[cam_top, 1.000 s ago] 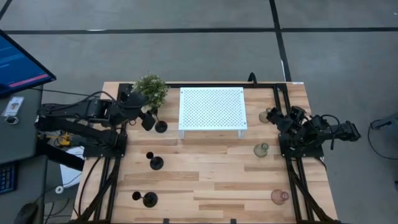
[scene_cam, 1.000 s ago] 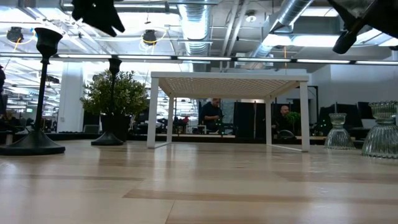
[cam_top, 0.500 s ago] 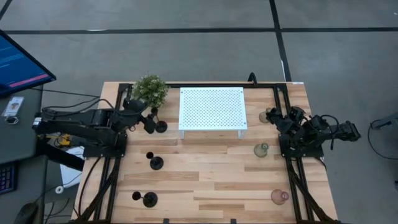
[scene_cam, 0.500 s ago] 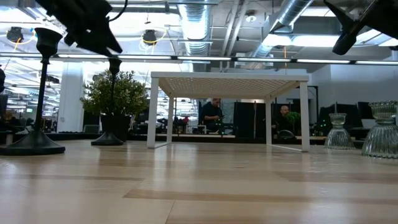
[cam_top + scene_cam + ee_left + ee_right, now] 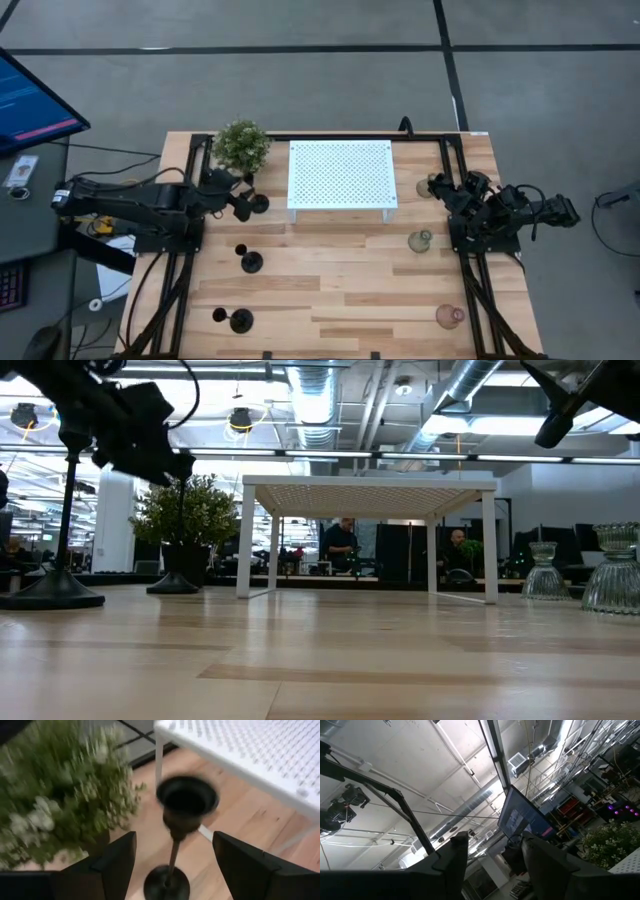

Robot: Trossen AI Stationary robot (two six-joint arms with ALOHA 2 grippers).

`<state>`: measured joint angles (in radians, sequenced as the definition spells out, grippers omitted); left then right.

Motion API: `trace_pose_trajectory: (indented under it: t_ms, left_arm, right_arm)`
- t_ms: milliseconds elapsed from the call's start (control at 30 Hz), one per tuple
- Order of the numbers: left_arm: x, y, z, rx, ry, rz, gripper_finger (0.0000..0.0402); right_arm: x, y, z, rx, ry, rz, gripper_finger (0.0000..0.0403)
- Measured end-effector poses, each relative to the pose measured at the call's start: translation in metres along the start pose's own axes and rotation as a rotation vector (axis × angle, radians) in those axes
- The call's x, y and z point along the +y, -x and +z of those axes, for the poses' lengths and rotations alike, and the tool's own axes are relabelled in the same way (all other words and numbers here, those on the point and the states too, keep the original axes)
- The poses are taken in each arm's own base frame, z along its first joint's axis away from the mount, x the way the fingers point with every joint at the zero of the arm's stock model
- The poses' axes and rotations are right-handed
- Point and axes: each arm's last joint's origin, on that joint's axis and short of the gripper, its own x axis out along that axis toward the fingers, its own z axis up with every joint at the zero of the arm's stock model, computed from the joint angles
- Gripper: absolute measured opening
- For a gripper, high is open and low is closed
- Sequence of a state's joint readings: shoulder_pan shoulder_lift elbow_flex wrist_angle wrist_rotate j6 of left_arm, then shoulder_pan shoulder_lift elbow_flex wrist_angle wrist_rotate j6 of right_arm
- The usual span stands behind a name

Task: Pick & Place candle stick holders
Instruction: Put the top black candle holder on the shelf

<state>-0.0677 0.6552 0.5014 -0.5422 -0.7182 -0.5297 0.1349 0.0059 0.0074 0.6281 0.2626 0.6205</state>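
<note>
Three black candle stick holders stand on their round bases at the table's left: one [image 5: 258, 203] beside the plant, one [image 5: 250, 262] nearer, one [image 5: 240, 321] near the front edge. Two pale green glass holders [image 5: 428, 187] [image 5: 421, 241] and a pink one [image 5: 450, 316] stand at the right. My left gripper [image 5: 240, 205] is open. In the left wrist view [image 5: 175, 865] its fingers stand short of the far black holder's stem [image 5: 173, 852], below its cup [image 5: 187, 800], without touching it. My right gripper [image 5: 447, 192] is open and empty, raised by the far green holder.
A white perforated stand [image 5: 342, 175] sits at the far middle of the table, its leg close to the far black holder. A small bushy plant [image 5: 242, 145] stands just beyond that holder, beside my left gripper. People show in the room behind the table [image 5: 342, 545].
My left gripper has come down from high above the table to the level of the far black holder's cup and stem, but is still short of it, staying open. The holder has not moved.
</note>
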Motion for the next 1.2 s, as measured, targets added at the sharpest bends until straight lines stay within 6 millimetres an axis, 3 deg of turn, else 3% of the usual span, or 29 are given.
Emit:
trace_pose_trajectory:
  t_ms: [433, 700, 867, 1200]
  left_arm:
    - [-0.002, -0.020, -0.029, -0.061, 0.040, -0.014, 0.0263]
    - [-0.002, -0.022, -0.030, -0.118, 0.064, 0.018, 0.0253]
    - [-0.001, -0.022, -0.029, -0.128, 0.062, 0.036, 0.0211]
    - [0.008, -0.029, -0.025, -0.122, 0.102, 0.086, 0.0079]
  right_arm:
    - [0.000, 0.000, 0.000, -0.006, 0.000, -0.008, 0.0175]
    - [0.000, 0.000, 0.000, -0.007, 0.001, -0.009, 0.0171]
    - [0.000, 0.000, 0.000, -0.007, 0.001, -0.009, 0.0169]
    - [0.000, 0.000, 0.000, -0.006, 0.000, -0.009, 0.0170]
